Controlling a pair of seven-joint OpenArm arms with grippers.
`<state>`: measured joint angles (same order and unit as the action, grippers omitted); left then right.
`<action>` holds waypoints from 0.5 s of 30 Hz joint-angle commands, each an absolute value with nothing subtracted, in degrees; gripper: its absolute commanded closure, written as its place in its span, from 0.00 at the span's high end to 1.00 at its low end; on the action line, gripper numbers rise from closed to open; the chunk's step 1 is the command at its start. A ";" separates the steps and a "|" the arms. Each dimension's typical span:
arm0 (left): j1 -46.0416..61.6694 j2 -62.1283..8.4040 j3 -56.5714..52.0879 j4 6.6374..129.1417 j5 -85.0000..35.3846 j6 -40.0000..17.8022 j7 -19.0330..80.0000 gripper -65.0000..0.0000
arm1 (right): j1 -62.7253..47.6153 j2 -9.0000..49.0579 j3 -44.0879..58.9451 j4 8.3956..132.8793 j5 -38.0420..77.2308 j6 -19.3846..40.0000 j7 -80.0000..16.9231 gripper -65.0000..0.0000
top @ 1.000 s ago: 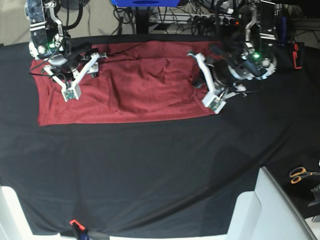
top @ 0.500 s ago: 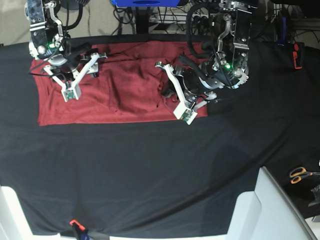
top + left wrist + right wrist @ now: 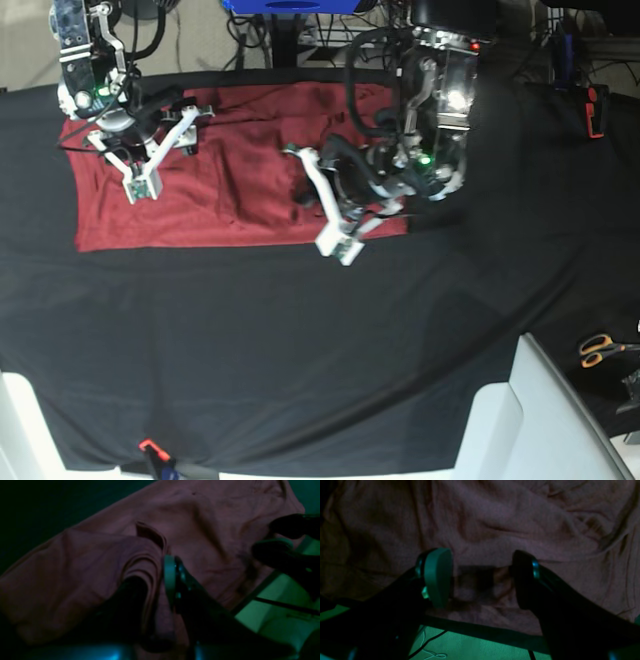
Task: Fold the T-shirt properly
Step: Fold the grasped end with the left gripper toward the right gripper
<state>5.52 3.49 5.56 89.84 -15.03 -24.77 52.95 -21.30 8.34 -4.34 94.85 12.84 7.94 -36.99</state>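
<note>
**benchrat:** Where was the shirt at that point, and what were the claws doing?

**teleop_me:** The shirt was lying flat on the black sheet, up at the far left part of the table. My left gripper was pinched narrow on a bunch of pleated fabric from one end of the shirt, lifted a bit off the layer below. My right gripper was spread wide with nothing in it, hanging low over the other end of the shirt.

**benchrat:** So how would you have done the fold well?

**teleop_me:** My take was to carry the pinched edge low and straight across toward the right gripper's end, so the thin knit didn't drag the bottom layer along. I reckoned the free gripper should press down near its end as an anchor. I'd also line up the long edges before letting go, since the fabric was already wrinkled in the middle.

**benchrat:** Anything you couldn't see?

**teleop_me:** Plenty. Both wrist cams were dark and tinted green. From overhead my left arm covered the folded part, so I couldn't tell how many layers I'd grabbed. I couldn't make out the sleeves or the collar either.
</note>
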 commanded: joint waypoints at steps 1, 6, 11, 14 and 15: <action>4.88 3.91 6.11 90.07 -16.13 -24.92 51.74 0.00 | -21.05 8.66 -4.00 95.69 13.05 8.13 -35.91 0.57; 3.91 4.00 8.22 88.48 -16.22 -24.92 51.65 0.00 | -21.05 8.66 -4.00 95.69 13.05 8.13 -35.91 0.57; 1.71 4.00 8.84 85.05 -16.57 -24.92 51.74 0.00 | -21.05 8.66 -4.00 95.69 13.05 8.13 -35.91 0.57; 1.63 4.09 9.01 84.62 -16.75 -24.92 51.65 0.02 | -21.05 8.66 -4.00 95.78 13.05 8.13 -35.91 0.57; 1.63 4.26 9.01 84.62 -16.75 -24.92 51.65 0.10 | -20.97 8.66 -4.00 95.78 13.05 8.13 -35.91 0.57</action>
